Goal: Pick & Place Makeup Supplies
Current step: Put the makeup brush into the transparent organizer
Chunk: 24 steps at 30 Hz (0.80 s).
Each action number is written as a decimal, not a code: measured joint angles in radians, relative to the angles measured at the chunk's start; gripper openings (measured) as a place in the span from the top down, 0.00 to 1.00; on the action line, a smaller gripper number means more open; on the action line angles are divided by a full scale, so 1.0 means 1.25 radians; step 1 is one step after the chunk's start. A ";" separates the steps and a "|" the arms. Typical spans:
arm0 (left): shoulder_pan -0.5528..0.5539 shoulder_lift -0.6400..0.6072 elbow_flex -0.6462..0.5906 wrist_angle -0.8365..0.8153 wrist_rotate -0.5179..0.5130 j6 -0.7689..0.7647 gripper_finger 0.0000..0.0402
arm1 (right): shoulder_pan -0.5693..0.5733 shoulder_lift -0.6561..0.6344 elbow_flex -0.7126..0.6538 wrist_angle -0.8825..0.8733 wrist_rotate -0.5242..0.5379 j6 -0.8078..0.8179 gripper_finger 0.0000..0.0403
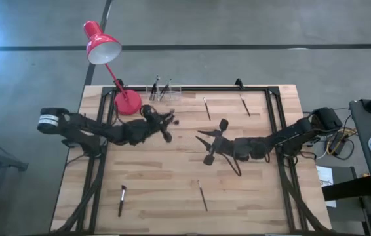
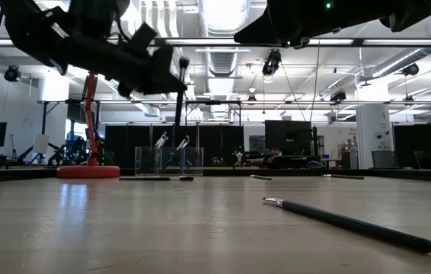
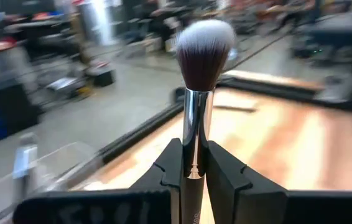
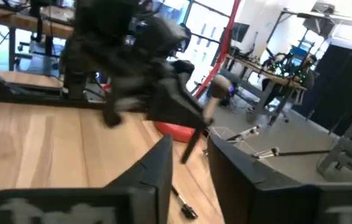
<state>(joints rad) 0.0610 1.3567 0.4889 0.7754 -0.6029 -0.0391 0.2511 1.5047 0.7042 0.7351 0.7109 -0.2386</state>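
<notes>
Left pincer (image 3: 194,177) clamped on a brush (image 3: 202,68) near the holder (image 1: 162,91) holding some brushes; right pincer (image 1: 206,145) apart, empty; several remain on the worktop (image 1: 172,183).

Wide bare worktop (image 1: 172,180) across the middle and near side, easy passage there. Far edge is crowded: the red lamp (image 1: 103,44) leans over the far left corner, its base (image 1: 128,102) just beside the clear holder (image 1: 162,92) with brushes standing in it. The left gripper (image 1: 168,124) sits raised near that cluster, jaws clamped on a brush (image 3: 199,74). Loose brushes (image 1: 202,195) lie scattered along near and far edges.
</notes>
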 joint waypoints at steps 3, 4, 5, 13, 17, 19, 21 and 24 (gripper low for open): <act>0.078 0.000 0.006 -0.040 -0.005 -0.003 0.91 | -0.005 0.000 -0.001 -0.002 -0.001 -0.005 0.85; 0.108 0.002 0.015 -0.054 -0.003 -0.003 0.91 | -0.006 0.000 -0.001 -0.005 0.000 -0.005 0.87; 0.141 0.002 0.023 -0.072 0.003 -0.002 0.91 | -0.009 0.000 -0.001 -0.014 0.000 -0.005 0.90; 0.366 0.008 0.145 -0.228 0.136 -0.006 0.91 | -0.019 0.001 -0.001 -0.041 -0.001 -0.006 0.98; 0.417 0.037 0.208 -0.288 0.182 -0.007 0.91 | -0.019 0.001 -0.002 -0.041 -0.001 -0.004 0.98; 0.429 0.057 0.230 -0.293 0.185 0.004 0.91 | -0.019 0.001 -0.002 -0.041 -0.003 -0.005 0.98; 0.441 0.081 0.249 -0.294 0.185 0.011 0.91 | -0.019 0.001 -0.002 -0.041 -0.003 -0.006 0.98; 0.457 0.122 0.270 -0.294 0.185 0.030 0.91 | -0.018 0.001 -0.002 -0.042 -0.003 -0.006 0.98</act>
<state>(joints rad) 0.6317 1.5087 0.8258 0.4080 -0.3714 -0.0014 0.2281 1.5063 0.7021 0.6828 0.7074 -0.2466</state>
